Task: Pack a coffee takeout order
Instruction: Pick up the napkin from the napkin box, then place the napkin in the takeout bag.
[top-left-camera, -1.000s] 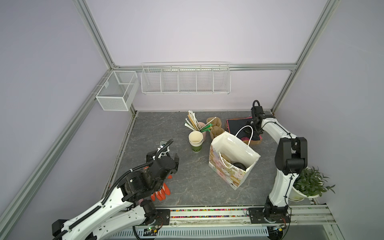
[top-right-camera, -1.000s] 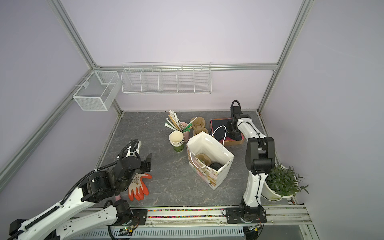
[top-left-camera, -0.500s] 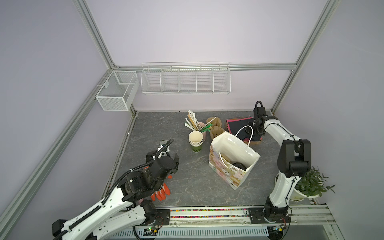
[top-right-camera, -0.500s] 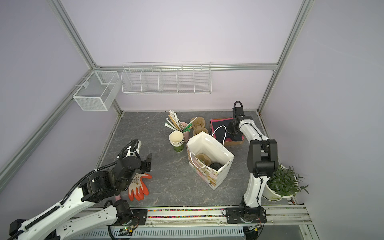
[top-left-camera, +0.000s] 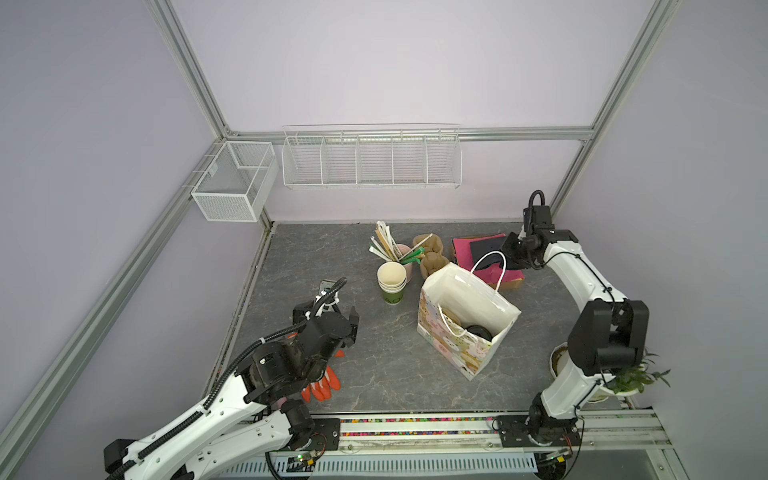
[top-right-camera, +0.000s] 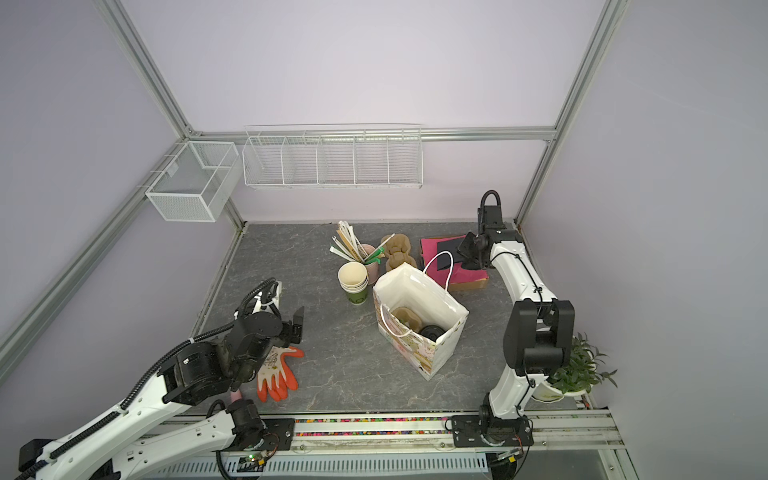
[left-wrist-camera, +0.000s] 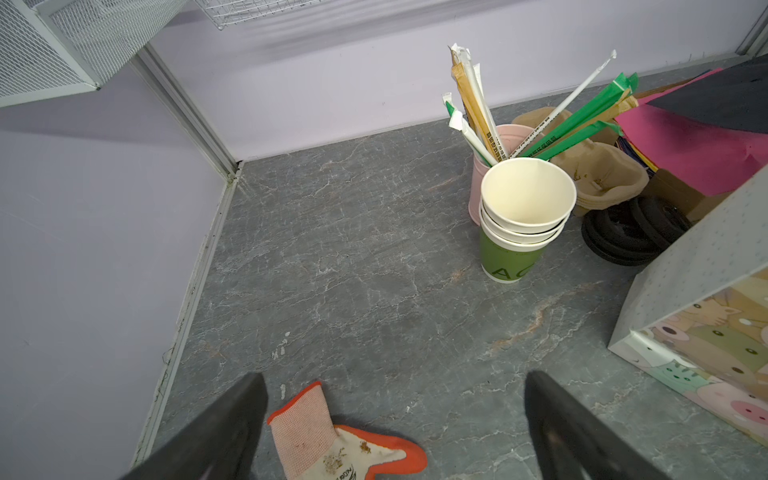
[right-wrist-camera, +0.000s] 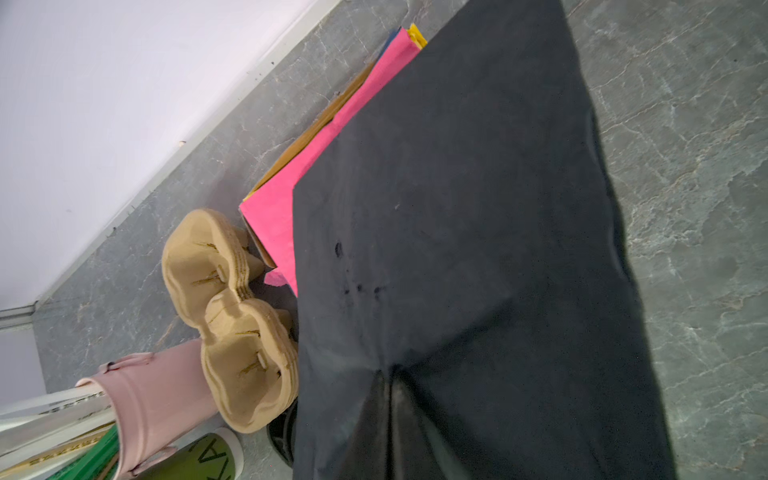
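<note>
Presently your right gripper (top-left-camera: 508, 250) is closed on the black paper sheet (right-wrist-camera: 457, 208), apparently at its edge; it drapes ahead of the jaws. Light, limp, tearable: hold the edge. Left gripper (left-wrist-camera: 395, 376) wide, empty.

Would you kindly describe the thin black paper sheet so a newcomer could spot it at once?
Find the white gift bag with cartoon animals mid-table. Just behind it, near the back right corner, a flat brown box carries a pink paper sheet. The thin black paper sheet lies over that pink one: the only black sheet, pinched by the right gripper.
</note>
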